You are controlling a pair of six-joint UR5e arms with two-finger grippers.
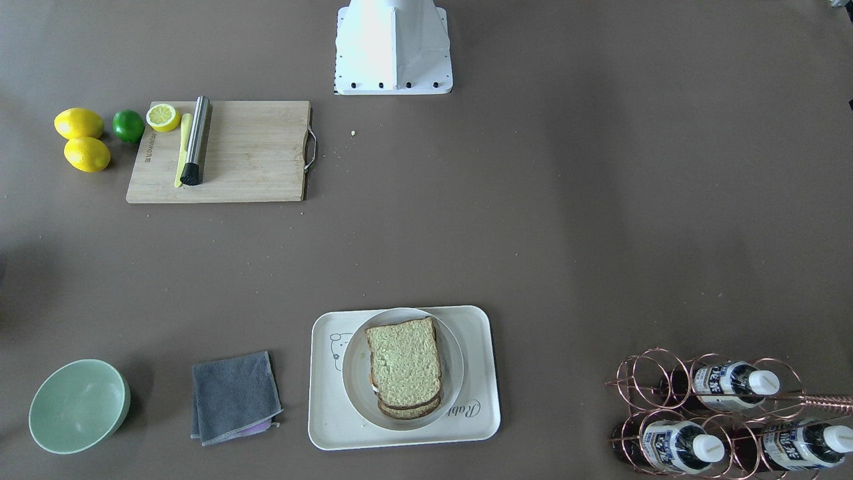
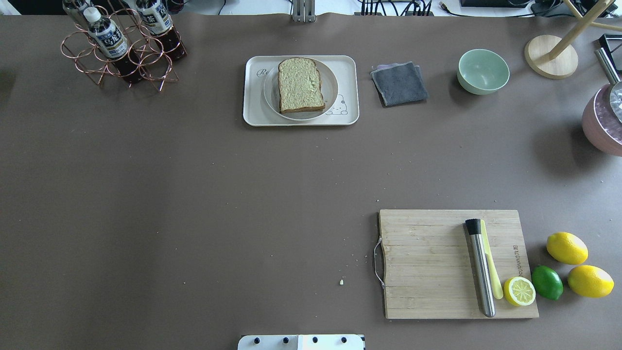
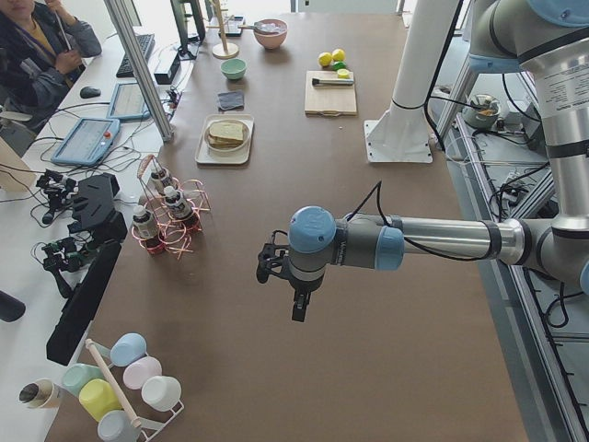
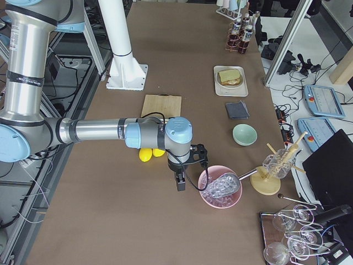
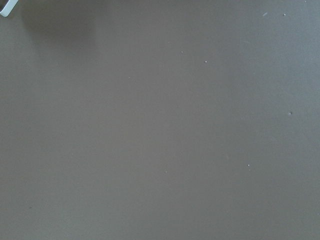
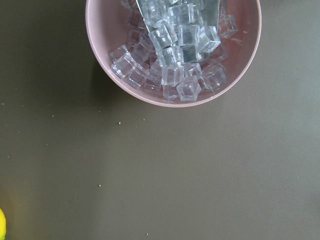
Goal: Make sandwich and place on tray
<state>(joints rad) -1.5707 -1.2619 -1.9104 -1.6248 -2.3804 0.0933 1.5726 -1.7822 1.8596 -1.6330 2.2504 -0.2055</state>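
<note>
The sandwich (image 1: 404, 365) lies on a round plate (image 1: 453, 373) inside the tray (image 1: 326, 413), at the bench edge farthest from the robot. It looks light, soft and loosely stacked, so the slices may slide; pinching opposite crusts, or lifting by the plate rim, seems safest. A grey cloth (image 1: 234, 397) lies near the tray, a bottle rack (image 1: 720, 413) further off; nothing blocks it. The left tool (image 3: 296, 308) and right tool (image 4: 180, 185) hang well away; released or clenched, I cannot tell
</note>
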